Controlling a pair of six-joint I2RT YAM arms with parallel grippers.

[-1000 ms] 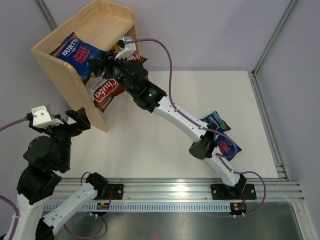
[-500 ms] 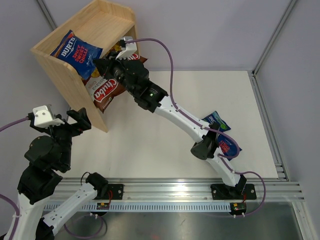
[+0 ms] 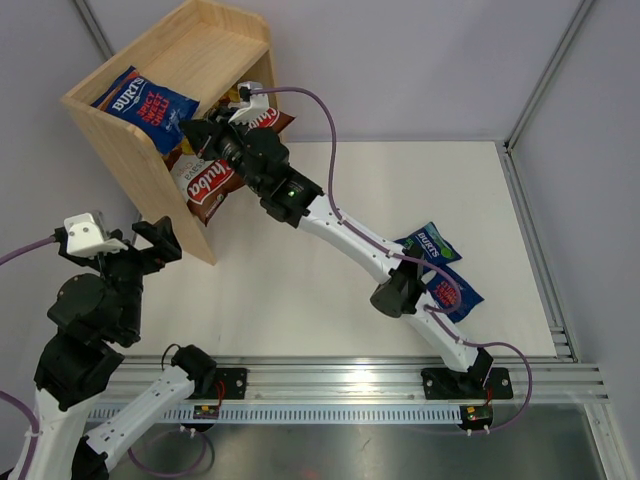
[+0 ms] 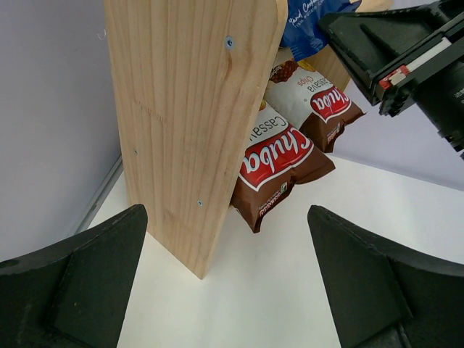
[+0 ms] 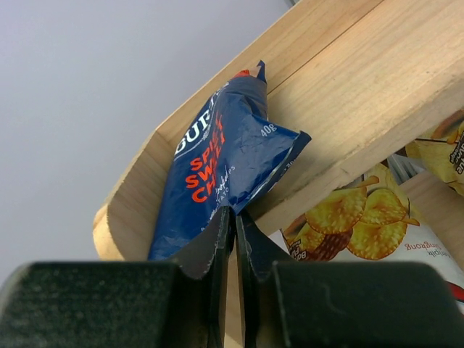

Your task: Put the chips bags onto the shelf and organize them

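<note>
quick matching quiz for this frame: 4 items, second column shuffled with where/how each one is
Column one:
1. Burts bag with red lettering
2. Chuba bags
3. two blue bags
4. left gripper

Column two:
a. lower tier of the shelf, front ends sticking out
b. open, holding nothing, facing the shelf's side panel
c. top tier, edge pinched by the right gripper
d. lying on the table, well away from the shelf

Pairs: 1-c, 2-a, 3-d, 4-b
</note>
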